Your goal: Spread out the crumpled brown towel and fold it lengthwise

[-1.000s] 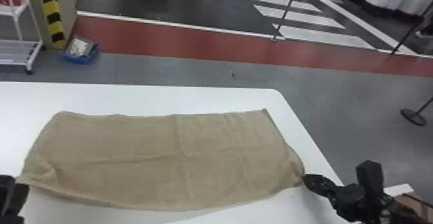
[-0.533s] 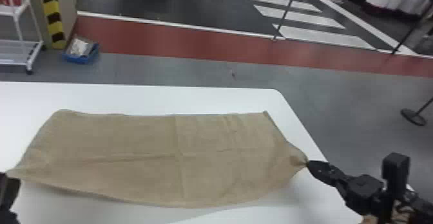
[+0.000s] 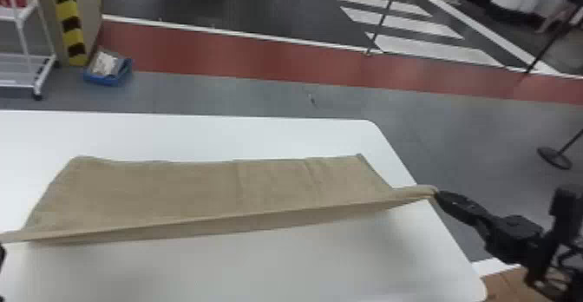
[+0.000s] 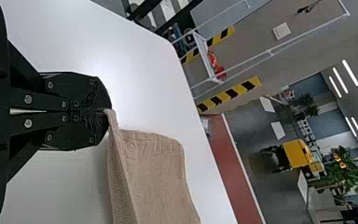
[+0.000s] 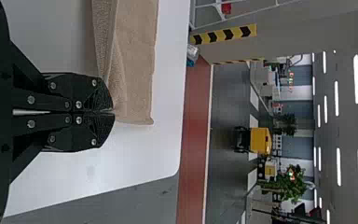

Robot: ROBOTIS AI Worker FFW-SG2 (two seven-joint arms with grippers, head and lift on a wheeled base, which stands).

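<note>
Black and closed, the fingers of our left gripper point(image 3: 1, 255) and right gripper point(image 3: 437, 194) pinch the 2 near corners of the brown towel point(image 3: 173, 192), whose near edge we see raised and stretched between them. Beyond that edge, the rest of it lies spread on the white worktop point(image 3: 260, 136); farther off we see a red floor strip point(image 3: 260, 58), then white crossing stripes point(image 3: 433, 48).

White table point(image 3: 260, 270) — brown towel point(image 3: 173, 188) atop
</note>
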